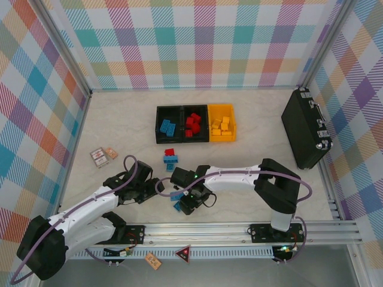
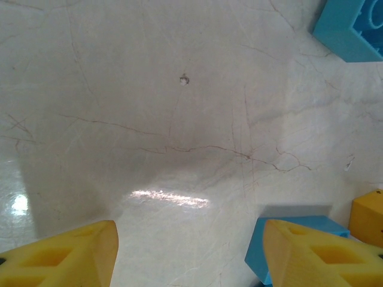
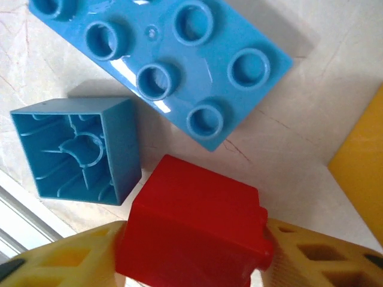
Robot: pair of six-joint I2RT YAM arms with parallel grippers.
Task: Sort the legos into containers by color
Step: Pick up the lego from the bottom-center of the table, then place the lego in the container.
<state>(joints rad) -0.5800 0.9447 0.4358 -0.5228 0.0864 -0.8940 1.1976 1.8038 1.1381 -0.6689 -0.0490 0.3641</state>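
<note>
Top: right gripper [image 1: 190, 202] low near front edge; middle bin [image 1: 195, 140] holding reds [image 1: 192, 124] lies straight ahead, well apart. Left gripper [image 1: 149, 185] just left of it.
Left wrist: jaws apart, empty; blue brick [image 2: 281, 230] at right.
Right wrist: gripper closing on red brick [image 3: 191, 221].

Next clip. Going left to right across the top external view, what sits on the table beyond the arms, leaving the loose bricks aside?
printed cards → left black bin with blue legos → middle black bin with red legos → yellow-orange bin → black case
</note>
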